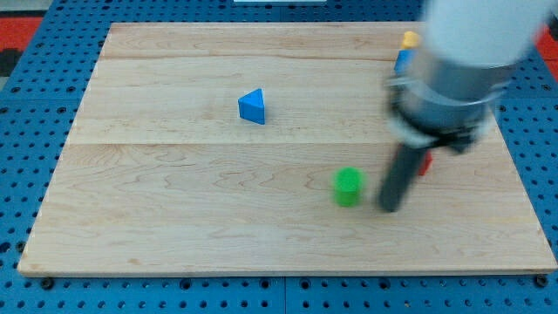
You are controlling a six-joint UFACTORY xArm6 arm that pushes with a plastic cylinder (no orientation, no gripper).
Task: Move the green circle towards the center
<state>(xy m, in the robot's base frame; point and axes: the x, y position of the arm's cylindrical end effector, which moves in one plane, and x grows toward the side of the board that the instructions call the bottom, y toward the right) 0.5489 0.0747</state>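
Observation:
The green circle [348,186] is a small green cylinder standing on the wooden board [174,218], a little right of and below the board's middle. My tip [388,208] is the lower end of the dark rod, just right of the green circle and slightly lower, with a small gap between them. The arm's grey and white body hangs over the board's upper right.
A blue triangle block [253,106] lies left of and above the middle. A yellow block [409,39] and a blue block [403,60] sit at the upper right, partly hidden by the arm. A red block [425,162] peeks out beside the rod.

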